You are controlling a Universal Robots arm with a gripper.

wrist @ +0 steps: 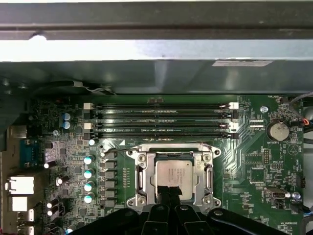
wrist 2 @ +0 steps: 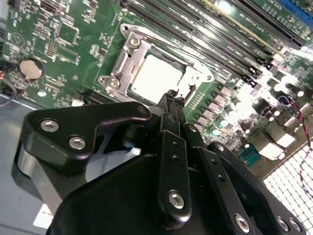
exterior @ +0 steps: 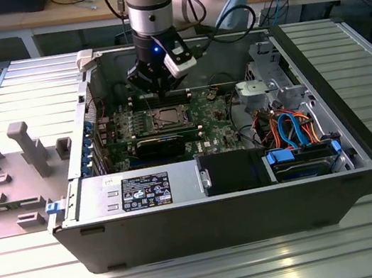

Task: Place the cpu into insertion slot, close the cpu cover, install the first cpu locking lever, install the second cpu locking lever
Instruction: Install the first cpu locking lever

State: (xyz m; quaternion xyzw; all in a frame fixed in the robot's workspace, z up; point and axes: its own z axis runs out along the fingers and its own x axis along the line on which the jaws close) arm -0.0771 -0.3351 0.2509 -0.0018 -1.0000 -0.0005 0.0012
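In the second wrist view the hand reaches out from its black body, its two thin fingers pressed together with no gap between them and nothing gripped. Their tips hang just over the near edge of the insertion slot, close to the silver frame; whether they touch it I cannot tell. In the first wrist view the hand shows the same way, its dark tips overlapping the near edge of the cpu.

The cpu lies flat inside the insertion slot, silvery top facing up, its sides square with the slot's rim. It is square, so it has no long axis. The cpu cover lies flat down around it, its window framing the chip. A thin wire lever runs along the far side of the slot, parallel to the memory slots that sit just beyond it on the green board. A round coin battery sits off to one side of the board.

In the exterior view the arm comes down from above into the open computer case, which rests on a ribbed metal table. The hand hovers over the back edge of the insertion slot in the middle of the board. A grey fixture stands on the table at the exterior view's left.
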